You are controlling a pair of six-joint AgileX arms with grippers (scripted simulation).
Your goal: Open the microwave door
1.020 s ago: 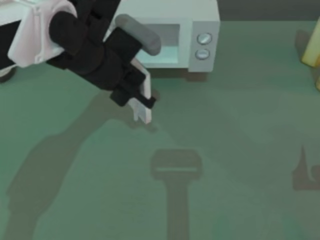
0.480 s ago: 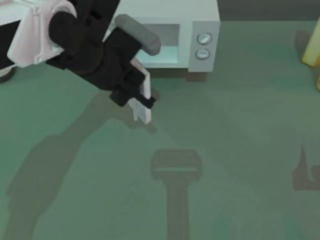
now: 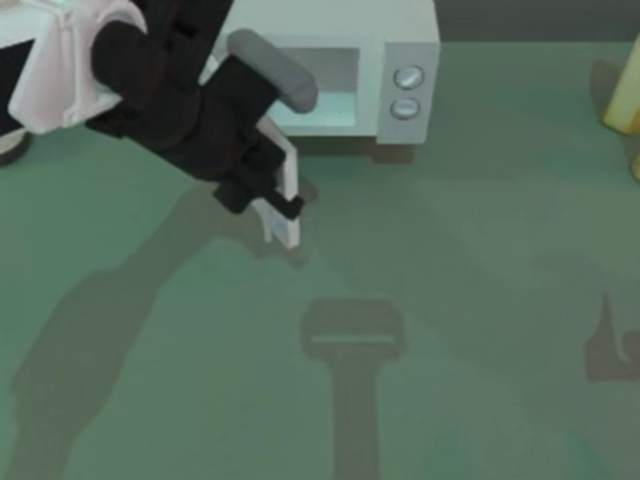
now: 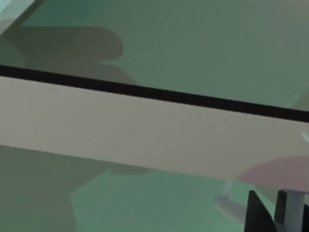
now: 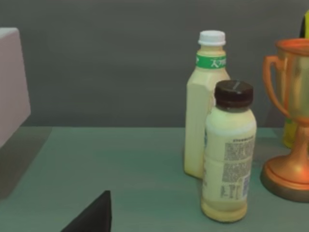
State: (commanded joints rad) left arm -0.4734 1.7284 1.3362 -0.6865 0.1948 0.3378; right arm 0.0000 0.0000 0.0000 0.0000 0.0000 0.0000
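My left gripper [image 3: 283,212] clamps the microwave door [image 3: 289,195], swung wide open from the microwave [image 3: 400,40]. My right gripper isn't visible in the top view.

No legible text on either bottle's label [image 5: 210,61].

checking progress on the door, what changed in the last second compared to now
The left gripper and the microwave door edge it holds shifted slightly toward the top view's left and a touch away from the microwave; the door is already swung open. The hold on the door looks unchanged. The microwave body and its knobs stayed put. The right gripper is not in the top view.
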